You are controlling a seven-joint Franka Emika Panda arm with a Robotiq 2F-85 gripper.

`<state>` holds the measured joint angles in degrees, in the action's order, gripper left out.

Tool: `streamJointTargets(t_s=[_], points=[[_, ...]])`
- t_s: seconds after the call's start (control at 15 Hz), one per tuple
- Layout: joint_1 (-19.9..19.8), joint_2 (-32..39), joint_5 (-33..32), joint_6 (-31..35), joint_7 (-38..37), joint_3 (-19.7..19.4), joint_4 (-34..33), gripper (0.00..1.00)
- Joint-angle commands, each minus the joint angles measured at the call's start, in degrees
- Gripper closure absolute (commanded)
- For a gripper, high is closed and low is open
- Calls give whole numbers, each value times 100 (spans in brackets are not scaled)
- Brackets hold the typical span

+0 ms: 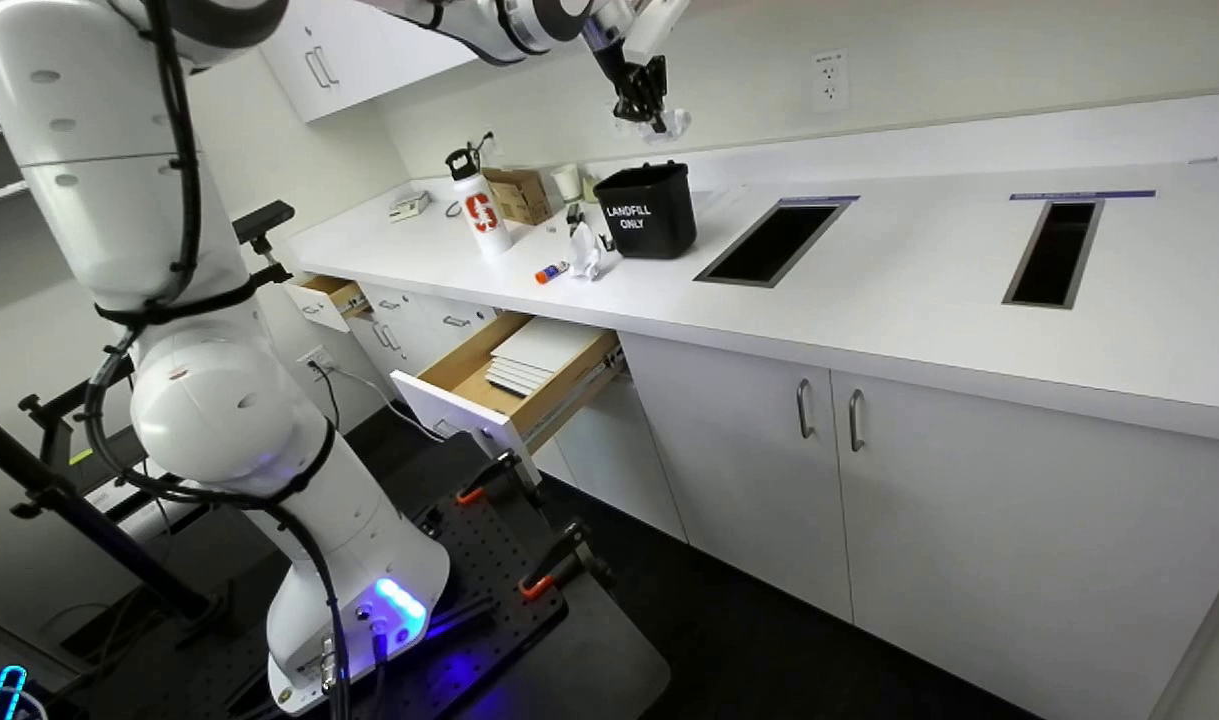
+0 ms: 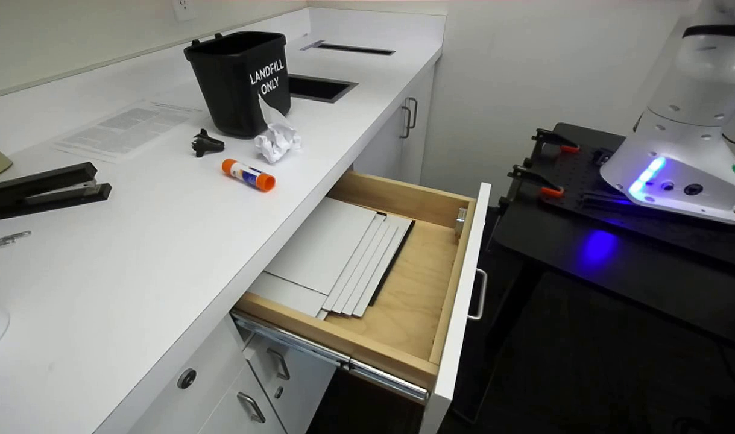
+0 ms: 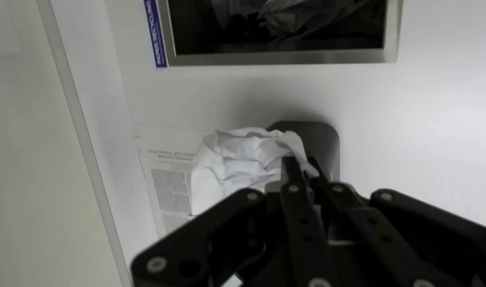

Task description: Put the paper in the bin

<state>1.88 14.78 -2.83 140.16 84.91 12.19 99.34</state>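
My gripper (image 1: 657,122) is shut on a crumpled white paper (image 1: 676,125), held in the air above the black bin (image 1: 654,212) marked "LANDFILL ONLY". In the wrist view the fingertips (image 3: 302,165) pinch one edge of this paper (image 3: 243,163), which spreads to the left. The bin's dark wall (image 3: 324,139) shows below and behind them; its opening is mostly hidden. The bin (image 2: 237,90) stands upright on the counter. A second crumpled paper (image 1: 586,252) lies on the counter beside the bin; it also shows in an exterior view (image 2: 278,141). The gripper is out of that view.
A glue stick (image 2: 248,175), a staple remover (image 2: 207,143), a stapler (image 2: 41,190) and a printed sheet (image 2: 132,126) lie near the bin. A white bottle (image 1: 481,215) stands further along. A slot (image 1: 774,245) opens in the counter. A drawer (image 2: 415,265) stands open below.
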Motion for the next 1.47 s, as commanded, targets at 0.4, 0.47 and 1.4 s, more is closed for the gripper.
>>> streamJointTargets(t_s=[0.4,0.47,1.4], points=[[169,1132,640,-1172,1825,385,-1568,98],[206,1168,600,-1251,1833,358,-1614,98],[569,668,212,-998,1291,161,-1082,0]])
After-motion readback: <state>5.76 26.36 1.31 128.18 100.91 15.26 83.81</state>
